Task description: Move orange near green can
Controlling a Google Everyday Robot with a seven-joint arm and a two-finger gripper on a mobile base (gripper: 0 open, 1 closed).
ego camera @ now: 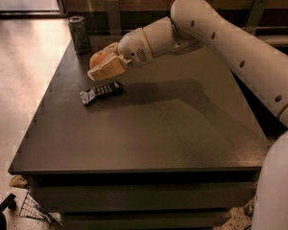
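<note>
The orange point(99, 58) is round and bright, held between the pale fingers of my gripper point(105, 64). The gripper is shut on it and carries it above the dark table point(173, 128), over the far left part. The green can point(80, 34) stands upright at the table's far left corner, a short way left of and beyond the orange. The white arm reaches in from the right.
A flat black ridged bar point(101, 92) lies on the table just below the gripper. The table's left edge drops to a pale floor. A wire object point(31, 207) and small dark items sit on the floor at the front left.
</note>
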